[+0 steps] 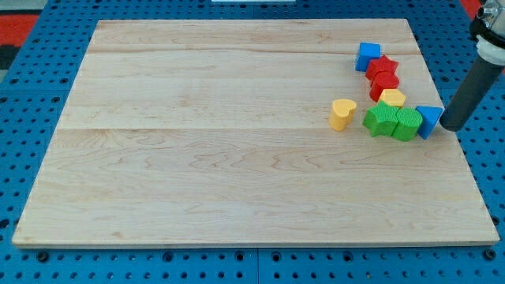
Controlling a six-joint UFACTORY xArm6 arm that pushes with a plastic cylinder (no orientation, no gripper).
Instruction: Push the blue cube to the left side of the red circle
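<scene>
Nearest the view's bottom edge, the pale wooden board (237,213) lies bare. Up right, my tip (451,127) (a bare rod, nothing to clench) sits just right of a blue triangular block (428,120). The blue cube (368,56) lies up-left of it, touching a red star-like block (383,68); the red block just below the star is the circle.

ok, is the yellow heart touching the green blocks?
No, the yellow heart sits apart, with bare board between it and the green blocks.

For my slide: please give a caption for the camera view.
My tip touches the blue triangle beside green blocks; the blue cube sits above.
</scene>
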